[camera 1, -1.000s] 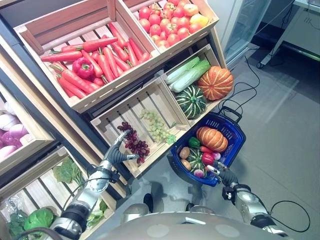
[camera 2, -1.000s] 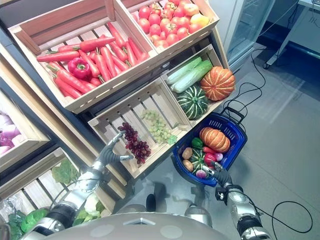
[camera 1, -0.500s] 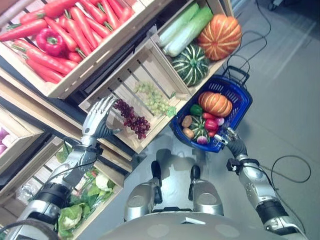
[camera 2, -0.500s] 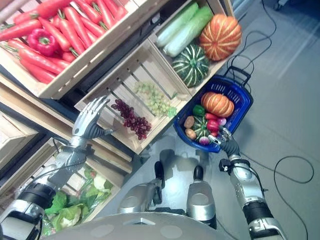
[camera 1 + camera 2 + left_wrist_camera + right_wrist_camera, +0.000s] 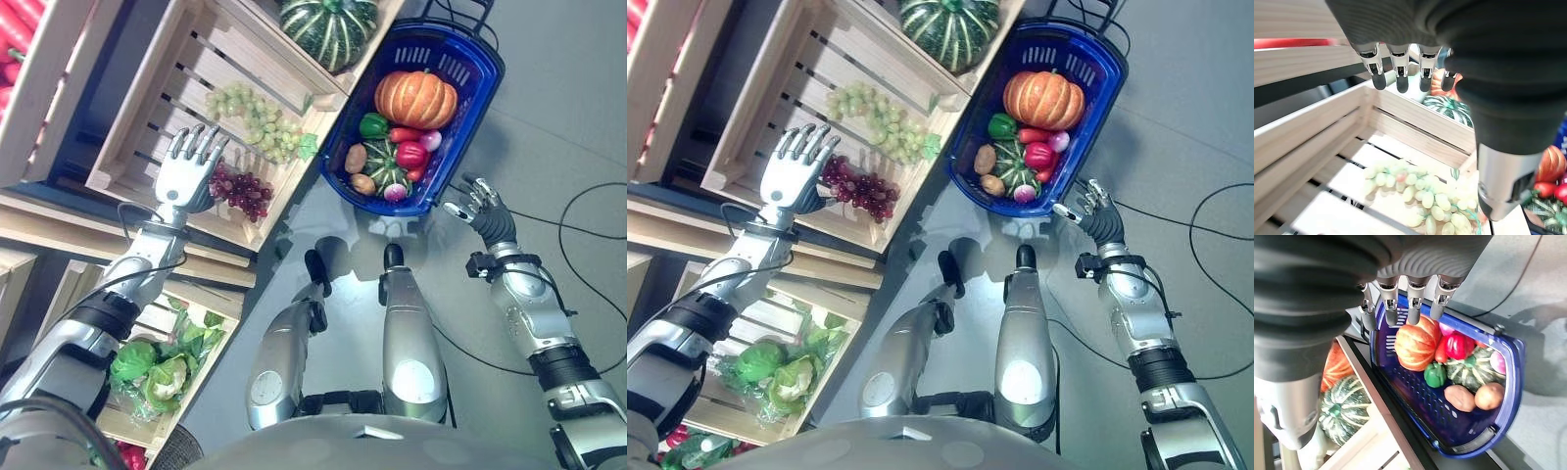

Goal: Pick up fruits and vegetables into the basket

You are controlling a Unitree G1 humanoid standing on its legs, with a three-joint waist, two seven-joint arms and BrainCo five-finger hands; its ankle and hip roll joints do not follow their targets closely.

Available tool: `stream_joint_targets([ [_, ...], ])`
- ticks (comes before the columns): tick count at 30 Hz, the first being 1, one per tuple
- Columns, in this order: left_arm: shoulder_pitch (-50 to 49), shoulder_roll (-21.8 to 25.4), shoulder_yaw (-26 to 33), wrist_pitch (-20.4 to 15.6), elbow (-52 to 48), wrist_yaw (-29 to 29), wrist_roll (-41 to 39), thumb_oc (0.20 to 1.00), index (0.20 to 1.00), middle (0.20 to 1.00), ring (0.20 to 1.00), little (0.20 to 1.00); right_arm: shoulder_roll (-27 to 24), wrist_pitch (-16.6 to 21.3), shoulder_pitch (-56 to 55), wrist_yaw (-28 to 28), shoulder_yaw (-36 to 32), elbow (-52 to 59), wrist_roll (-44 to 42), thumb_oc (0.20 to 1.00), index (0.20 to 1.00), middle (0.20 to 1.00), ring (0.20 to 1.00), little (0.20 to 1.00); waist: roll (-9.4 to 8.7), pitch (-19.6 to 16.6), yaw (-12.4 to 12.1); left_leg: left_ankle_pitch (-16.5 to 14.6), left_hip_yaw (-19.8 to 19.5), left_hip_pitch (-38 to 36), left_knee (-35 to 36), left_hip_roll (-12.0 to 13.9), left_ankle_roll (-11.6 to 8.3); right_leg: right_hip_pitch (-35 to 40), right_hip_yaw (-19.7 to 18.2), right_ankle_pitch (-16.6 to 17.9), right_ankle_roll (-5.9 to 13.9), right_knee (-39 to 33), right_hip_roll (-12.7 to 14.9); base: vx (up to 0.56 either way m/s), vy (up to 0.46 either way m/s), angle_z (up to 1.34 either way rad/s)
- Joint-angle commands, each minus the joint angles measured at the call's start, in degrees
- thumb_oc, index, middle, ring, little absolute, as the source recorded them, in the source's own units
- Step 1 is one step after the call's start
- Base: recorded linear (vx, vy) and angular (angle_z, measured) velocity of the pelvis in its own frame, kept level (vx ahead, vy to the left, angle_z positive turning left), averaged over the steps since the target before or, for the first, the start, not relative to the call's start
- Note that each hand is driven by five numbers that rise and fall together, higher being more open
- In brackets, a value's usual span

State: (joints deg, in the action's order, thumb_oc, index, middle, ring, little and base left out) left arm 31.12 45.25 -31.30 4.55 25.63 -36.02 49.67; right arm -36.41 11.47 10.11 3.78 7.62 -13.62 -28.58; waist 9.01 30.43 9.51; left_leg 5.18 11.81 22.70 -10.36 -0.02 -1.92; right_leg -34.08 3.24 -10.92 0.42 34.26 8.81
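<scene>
**Right hand moves clear of the basket**

The right hand [image 5: 482, 208], which was at the basket [image 5: 482, 61] rim half a second ago, now hangs clear of it with fingers loosely spread. The basket sits on the floor, already loaded with a pumpkin [image 5: 415, 98], peppers and potatoes. The left hand [image 5: 188, 174] has moved lower over the crate [image 5: 147, 117]; its fingers are straight and empty above the red grapes [image 5: 240, 190], still unpicked beside the green grapes [image 5: 257, 121].

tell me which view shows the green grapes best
The left wrist view: the green grapes lie close and unobstructed on the crate slats below the left hand. Both eye views show them smaller, beside the purple grapes. The right wrist view looks at the basket instead.
</scene>
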Motion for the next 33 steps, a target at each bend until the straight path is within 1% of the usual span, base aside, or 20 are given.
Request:
stream_joint_targets([
  [1, 1.1, 2.0, 0.9, 3.6, 0.0, -0.5, 2.3, 1.000, 1.000, 1.000, 1.000, 1.000, -0.8, 3.5, 0.8, 1.2, -0.6, 4.5, -2.1, 1.000, 1.000, 1.000, 1.000, 1.000, -0.38, -0.6, 1.4, -7.9, 0.4, 3.5, -10.5, -0.9, -0.59, 0.1, 1.3, 2.0, 0.69, -3.6, -3.1, 0.00, 0.002, -0.07],
  [3, 3.6, 1.5, -0.3, 4.8, 1.8, 0.5, 2.8, 1.000, 1.000, 1.000, 1.000, 1.000, -1.1, 3.5, 2.7, 2.1, -0.4, 5.6, -2.0, 1.000, 1.000, 1.000, 1.000, 1.000, -0.35, -0.6, 1.9, -7.8, 0.9, 6.9, -11.6, -0.4, -0.67, -3.8, 0.4, 2.1, 0.63, -2.1, -3.5, -0.02, 0.017, -0.13],
  [7, 6.3, 0.9, -1.6, 6.1, 3.5, 2.6, 4.2, 1.000, 1.000, 1.000, 1.000, 1.000, -1.3, 4.0, 4.1, 2.5, -0.7, 6.8, -1.9, 1.000, 1.000, 1.000, 1.000, 1.000, -0.34, -0.6, 2.6, -7.9, 1.3, 10.2, -13.3, 0.0, -0.80, -7.4, -0.6, 2.1, 0.57, -0.5, -4.0, 0.00, 0.012, -0.08],
  [8, 7.2, 0.6, -2.1, 6.8, 4.2, 4.1, 4.1, 1.000, 1.000, 1.000, 1.000, 1.000, -1.4, 4.0, 4.7, 2.5, -1.1, 7.6, -2.1, 1.000, 1.000, 1.000, 1.000, 1.000, -0.34, -0.6, 2.9, -8.1, 1.4, 11.8, -14.2, 0.0, -0.77, -8.9, -1.1, 2.1, 0.55, 0.1, -4.1, 0.01, 0.019, -0.05],
  [11, 8.1, 0.1, -2.6, 7.1, 5.1, 5.7, 4.5, 1.000, 1.000, 1.000, 1.000, 1.000, -1.3, 4.4, 5.2, 2.7, -1.7, 8.6, -1.8, 1.000, 1.000, 1.000, 1.000, 1.000, -0.33, -0.6, 3.2, -8.5, 1.5, 14.1, -15.7, 0.1, -0.70, -11.2, -1.7, 2.2, 0.58, 1.3, -4.3, 0.01, 0.015, -0.10],
  [15, 8.7, -0.9, -3.1, 9.4, 7.6, 9.1, 4.8, 1.000, 1.000, 1.000, 1.000, 1.000, -1.1, 4.4, 5.8, 3.1, -2.7, 10.4, -2.7, 1.000, 1.000, 1.000, 1.000, 1.000, -0.27, -0.6, 3.8, -9.1, 1.7, 17.4, -17.7, 0.2, -0.67, -14.6, -2.5, 2.5, 0.67, 2.5, -4.3, 0.01, 0.030, -0.04],
  [20, 8.4, -3.2, -3.1, 13.6, 12.2, 13.1, 3.8, 1.000, 1.000, 1.000, 1.000, 1.000, -0.3, 4.7, 6.2, 4.2, -3.2, 11.2, -2.0, 1.000, 1.000, 1.000, 1.000, 1.000, -0.26, -0.6, 4.2, -9.5, 1.9, 19.6, -19.0, 0.3, -0.55, -17.1, -3.5, 3.1, 0.91, 3.0, -4.5, 0.01, 0.038, -0.04],
  [25, 7.4, -5.0, -3.0, 16.2, 16.9, 13.4, 3.0, 1.000, 1.000, 1.000, 1.000, 1.000, -0.1, 4.9, 6.0, 4.6, -3.5, 11.2, -2.5, 1.000, 1.000, 1.000, 1.000, 1.000, -0.30, -0.6, 4.4, -9.7, 1.9, 20.5, -19.5, 0.1, -0.56, -18.1, -3.9, 3.4, 0.99, 3.0, -4.4, 0.01, 0.009, 0.00],
  [26, 6.6, -5.5, -3.0, 16.6, 18.3, 13.0, 3.0, 1.000, 1.000, 1.000, 1.000, 1.000, -0.1, 4.9, 5.7, 4.6, -3.5, 11.1, -2.6, 1.000, 1.000, 1.000, 1.000, 1.000, -0.30, -0.6, 4.4, -11.3, 1.4, 19.5, -20.2, 0.0, -0.98, -17.0, -4.1, 1.7, 1.34, 3.6, -4.3, 0.07, 0.042, 0.00],
  [29, 6.0, -6.3, -2.7, 18.2, 21.0, 12.6, 4.1, 1.000, 1.000, 1.000, 1.000, 1.000, -0.2, 4.7, 6.0, 4.7, -3.6, 11.0, -2.4, 1.000, 1.000, 1.000, 1.000, 1.000, -0.33, -0.6, 4.4, -11.3, 1.5, 19.8, -20.2, -0.1, -0.97, -17.4, -4.0, 2.0, 1.34, 3.4, -4.2, 0.00, 0.020, -0.01],
  [30, 6.3, -6.4, -2.3, 18.9, 22.1, 12.2, 4.7, 1.000, 1.000, 1.000, 1.000, 1.000, -0.2, 4.9, 6.6, 4.9, -3.6, 11.2, -2.0, 1.000, 1.000, 1.000, 1.000, 1.000, -0.35, -0.6, 4.4, -9.7, 2.0, 21.4, -19.9, 0.0, -0.61, -19.1, -3.9, 3.8, 1.03, 2.8, -4.1, -0.07, 0.011, -0.03],
  [31, 6.3, -6.5, -2.3, 19.4, 22.4, 12.0, 5.5, 1.000, 1.000, 1.000, 1.000, 1.000, -0.2, 4.9, 6.7, 5.0, -3.6, 11.3, -1.8, 1.000, 1.000, 1.000, 1.000, 1.000, -0.37, -0.6, 4.4, -9.8, 2.0, 21.7, -20.1, 0.0, -0.63, -19.4, -3.9, 3.8, 1.03, 3.0, -4.1, 0.00, 0.000, 0.00],
  [32, 5.9, -6.7, -2.6, 20.0, 22.8, 11.9, 6.3, 1.000, 1.000, 1.000, 1.000, 1.000, -0.1, 5.0, 6.2, 5.1, -3.5, 11.2, -1.7, 1.000, 1.000, 1.000, 1.000, 1.000, -0.41, -0.6, 4.4, -11.5, 1.4, 20.6, -20.8, 0.0, -1.04, -18.3, -4.0, 2.0, 1.36, 3.8, -4.2, 0.08, 0.026, 0.00],
  [33, 6.1, -6.8, -2.7, 20.7, 23.2, 11.9, 6.7, 1.000, 1.000, 1.000, 1.000, 1.000, -0.1, 5.2, 6.3, 5.3, -3.4, 11.4, -1.6, 1.000, 1.000, 1.000, 1.000, 1.000, -0.46, -0.6, 4.5, -11.6, 1.4, 21.0, -21.0, 0.1, -1.04, -18.7, -4.1, 2.0, 1.36, 4.0, -4.2, 0.08, 0.024, -0.01],
])
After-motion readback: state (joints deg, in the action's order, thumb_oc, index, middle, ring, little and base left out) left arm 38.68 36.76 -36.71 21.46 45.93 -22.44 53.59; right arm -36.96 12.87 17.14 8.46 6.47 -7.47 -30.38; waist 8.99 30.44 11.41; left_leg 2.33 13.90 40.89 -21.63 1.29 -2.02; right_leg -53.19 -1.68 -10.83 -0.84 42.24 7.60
